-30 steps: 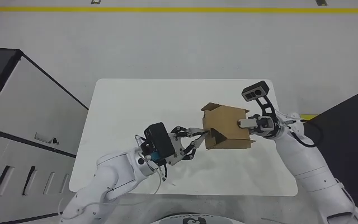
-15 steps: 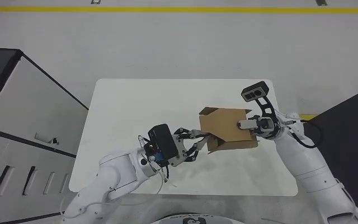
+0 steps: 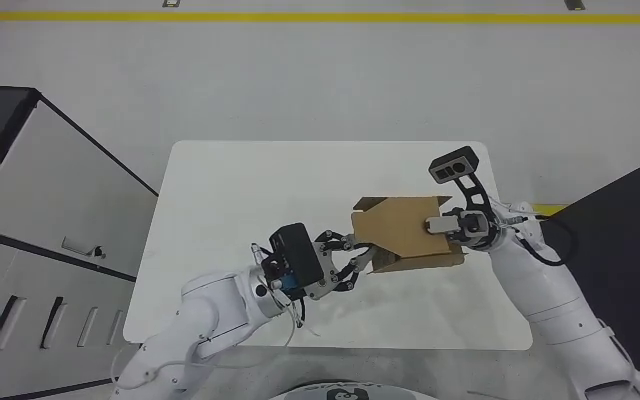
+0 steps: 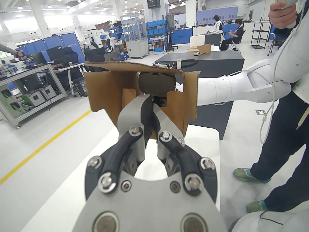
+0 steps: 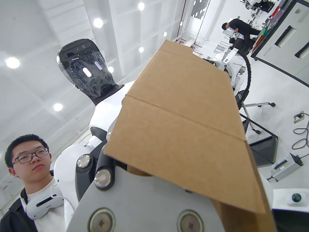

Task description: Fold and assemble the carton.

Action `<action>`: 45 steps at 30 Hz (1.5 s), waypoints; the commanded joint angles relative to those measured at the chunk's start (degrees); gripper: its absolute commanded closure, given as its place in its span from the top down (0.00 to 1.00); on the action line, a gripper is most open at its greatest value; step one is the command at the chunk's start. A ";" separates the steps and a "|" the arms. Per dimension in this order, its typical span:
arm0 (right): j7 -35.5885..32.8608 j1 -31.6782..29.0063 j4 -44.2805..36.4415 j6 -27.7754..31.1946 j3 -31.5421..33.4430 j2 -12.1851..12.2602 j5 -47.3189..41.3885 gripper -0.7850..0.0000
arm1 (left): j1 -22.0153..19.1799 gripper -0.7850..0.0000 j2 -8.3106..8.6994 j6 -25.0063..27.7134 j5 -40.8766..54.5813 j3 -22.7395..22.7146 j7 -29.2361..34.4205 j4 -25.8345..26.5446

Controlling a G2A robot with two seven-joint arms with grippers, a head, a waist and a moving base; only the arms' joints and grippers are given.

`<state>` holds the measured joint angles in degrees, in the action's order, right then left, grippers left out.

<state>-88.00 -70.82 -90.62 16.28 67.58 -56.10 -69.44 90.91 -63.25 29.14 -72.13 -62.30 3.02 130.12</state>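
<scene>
Possibly: left pincer pinched shut on carton flap; right pincer grip unclear; hard pull may tear flap.

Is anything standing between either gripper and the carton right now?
Nothing visible. The left gripper is shut on a flap of the carton, and the right gripper grips its opposite side, so both are in direct contact.
</scene>
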 commanded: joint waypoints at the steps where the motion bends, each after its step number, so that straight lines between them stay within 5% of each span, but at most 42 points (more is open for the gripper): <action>1: 0.00 -0.01 0.01 0.00 -0.08 -0.03 -0.12 0.00 | 0.04 0.00 0.00 -0.15 -0.02 0.09 0.07 0.00; 27: 0.00 -1.93 2.10 0.01 3.74 -0.77 -2.22 0.00 | 1.17 0.00 0.37 -5.66 -1.22 -6.70 -1.17 2.95; 45: 0.00 -2.14 4.74 -0.25 1.66 -2.92 -10.84 0.00 | 0.44 0.00 0.22 -3.09 4.08 -6.86 -3.18 4.52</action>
<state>-88.03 -73.05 -86.01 15.93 69.43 -58.85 -79.90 91.44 -63.06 25.53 -68.04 -69.20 -0.52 134.64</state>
